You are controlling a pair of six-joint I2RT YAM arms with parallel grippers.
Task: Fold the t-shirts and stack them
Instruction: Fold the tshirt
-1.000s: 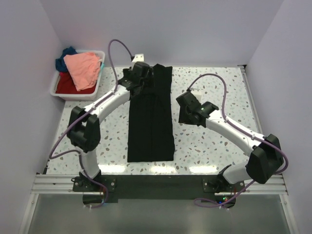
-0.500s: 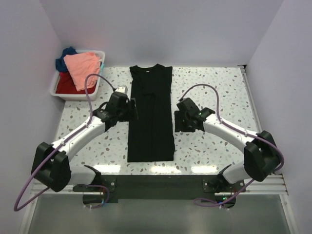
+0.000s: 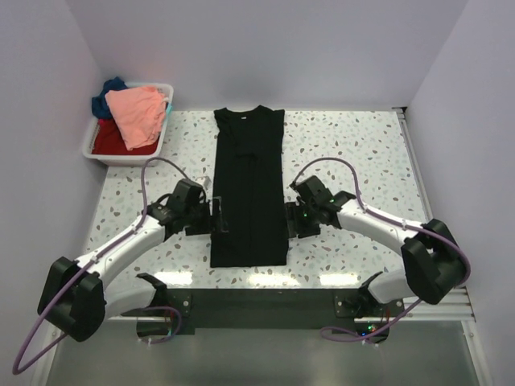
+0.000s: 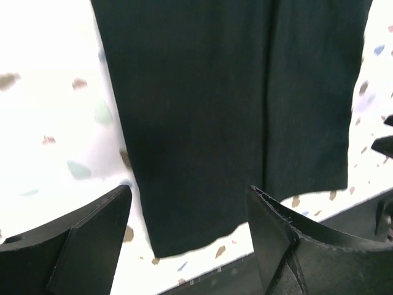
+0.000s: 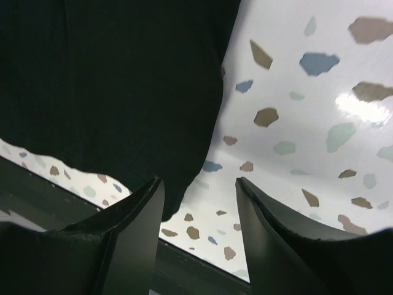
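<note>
**Top external view:** A black t-shirt (image 3: 249, 189), folded into a long narrow strip, lies down the middle of the speckled table (image 3: 354, 153). Its collar is at the far end and its hem is close to the near edge. The left gripper (image 3: 217, 217) sits low at the strip's left edge and the right gripper (image 3: 290, 222) at its right edge, both just above the hem. Bare tabletop lies open on either side of the strip. In the far-left corner, well apart from it, a white bin (image 3: 121, 158) holds a salmon-pink t-shirt (image 3: 137, 112) on top, a red t-shirt (image 3: 109, 138) beneath and a dark blue t-shirt (image 3: 105, 90) at the back.

**Left wrist view:** The left gripper (image 4: 187, 196) has its jaws spread wide and grips nothing. Below them is the black t-shirt (image 4: 233, 104), its left edge running down to a hem corner between the fingers. Bare table (image 4: 49, 123) fills the left side, and the table's near edge crosses the lower right.

**Right wrist view:** The right gripper (image 5: 199, 184) is parted about halfway and also holds nothing. The black t-shirt (image 5: 110, 80) fills the upper left, its edge slanting down to a corner beside one finger. Bare table (image 5: 307, 123) spreads to the right.
</note>
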